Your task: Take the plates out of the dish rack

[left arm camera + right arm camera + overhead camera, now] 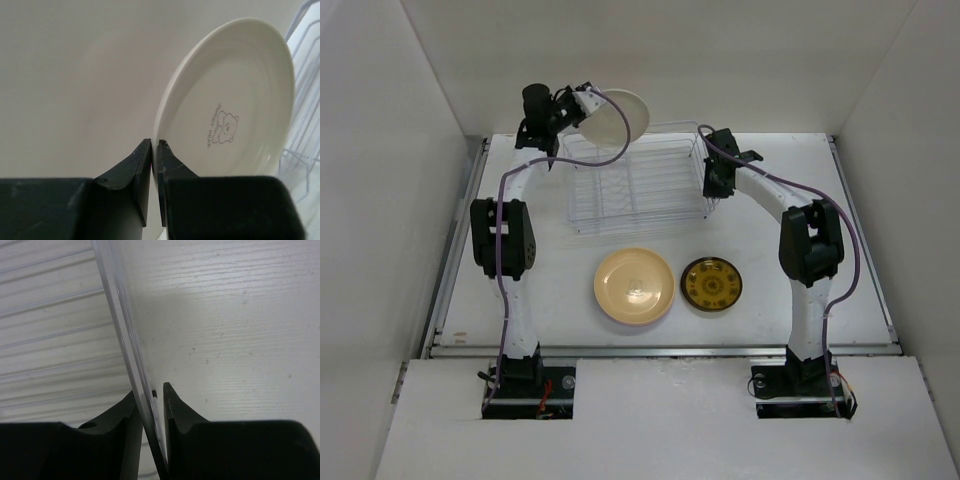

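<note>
My left gripper point(582, 100) is shut on the rim of a cream plate point(620, 115) and holds it tilted in the air above the back left corner of the dish rack point(640, 180). In the left wrist view the fingers pinch the plate's edge point(155, 145), and the plate point(230, 100) shows a small bear print. My right gripper point(712, 185) is closing on the rack's right rim wire point(120, 315), which runs between the fingertips point(150, 392). A yellow plate point(634, 285) and a brown-gold patterned plate point(711, 284) lie flat on the table in front of the rack. No plate shows in the rack.
The white table point(820, 200) has walls at the back and both sides, close behind the held plate. Part of the rack's wires point(305, 100) shows at the right of the left wrist view.
</note>
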